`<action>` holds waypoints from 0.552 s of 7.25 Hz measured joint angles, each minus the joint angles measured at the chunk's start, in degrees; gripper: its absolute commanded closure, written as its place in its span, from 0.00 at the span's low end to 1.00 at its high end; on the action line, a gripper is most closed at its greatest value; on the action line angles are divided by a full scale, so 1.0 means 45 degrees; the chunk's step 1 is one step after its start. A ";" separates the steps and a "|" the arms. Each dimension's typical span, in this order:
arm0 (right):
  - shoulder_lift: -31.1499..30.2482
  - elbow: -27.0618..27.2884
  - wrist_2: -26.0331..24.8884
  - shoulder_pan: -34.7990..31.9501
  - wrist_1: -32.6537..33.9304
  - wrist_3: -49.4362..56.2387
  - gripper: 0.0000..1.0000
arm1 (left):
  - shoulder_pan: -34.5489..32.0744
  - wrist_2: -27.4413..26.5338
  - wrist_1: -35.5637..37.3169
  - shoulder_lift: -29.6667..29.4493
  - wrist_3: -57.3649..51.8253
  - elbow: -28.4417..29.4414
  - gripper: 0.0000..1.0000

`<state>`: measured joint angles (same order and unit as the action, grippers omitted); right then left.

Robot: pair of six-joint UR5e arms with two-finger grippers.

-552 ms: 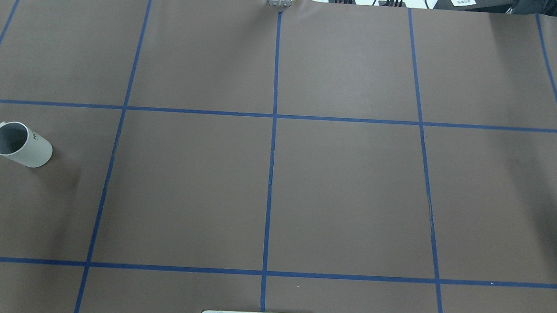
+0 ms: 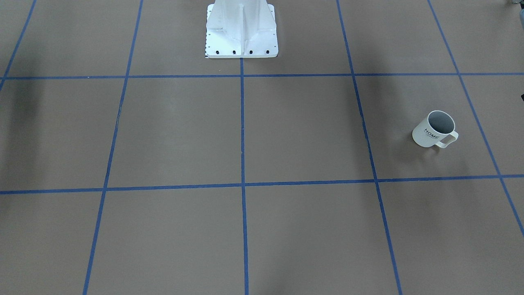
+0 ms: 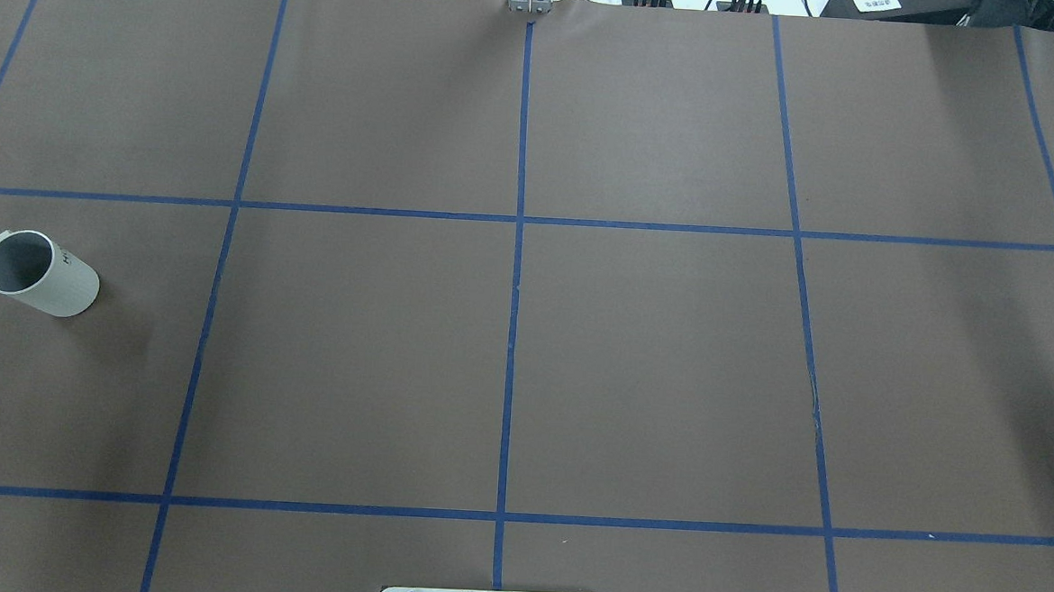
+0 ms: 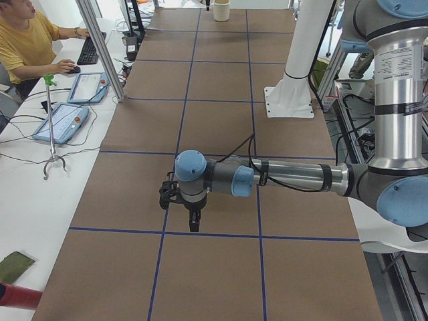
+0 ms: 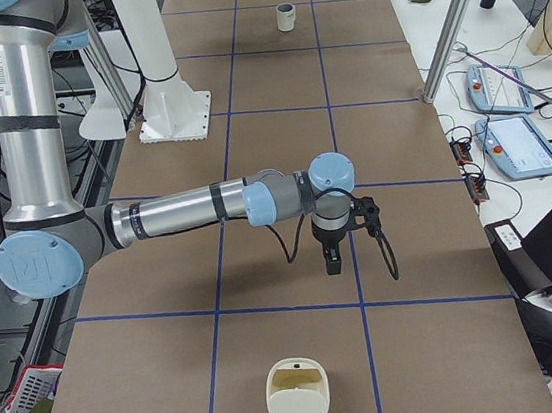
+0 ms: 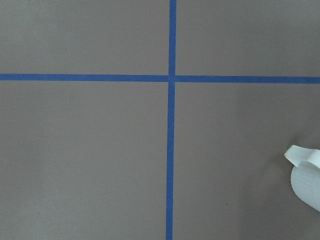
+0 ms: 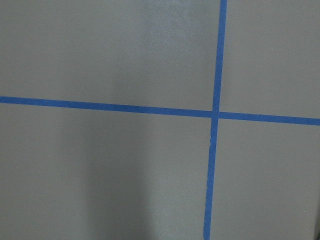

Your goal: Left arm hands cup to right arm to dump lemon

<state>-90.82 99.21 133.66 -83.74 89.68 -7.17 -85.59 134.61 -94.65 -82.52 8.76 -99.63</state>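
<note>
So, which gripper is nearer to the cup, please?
Left. The cup stands toward the table's left end, close to the left gripper, at its wrist view's edge; the right gripper hangs far along the table.

Bare brown table (image 7: 100, 60) — two blue tape lines (image 7: 125, 108) crossing right of centre.

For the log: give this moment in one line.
cup upright on table, free | lemon unseen | left gripper over table, state unclear | right gripper same

Opposed overhead and front cameras, both steeply above the cup (image 3: 41, 276)
</note>
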 measured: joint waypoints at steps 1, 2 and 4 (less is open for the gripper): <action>0.0000 0.0001 0.0043 0.0007 0.0000 0.0024 0.00 | 0.0023 0.0037 -0.0274 0.0181 0.0059 -0.0100 0.00; 0.0002 0.0006 0.0106 0.0013 -0.0023 0.0025 0.00 | 0.0057 0.0058 -0.0449 0.0261 0.0093 -0.0165 0.00; 0.0016 -0.0010 0.0234 0.0066 -0.0781 -0.0068 0.00 | 0.0271 0.0569 -0.1381 0.0180 0.1044 -0.0441 0.00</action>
<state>-90.75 99.16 134.71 -83.45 86.17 -7.47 -84.37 137.17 -100.86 -81.71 13.46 -101.61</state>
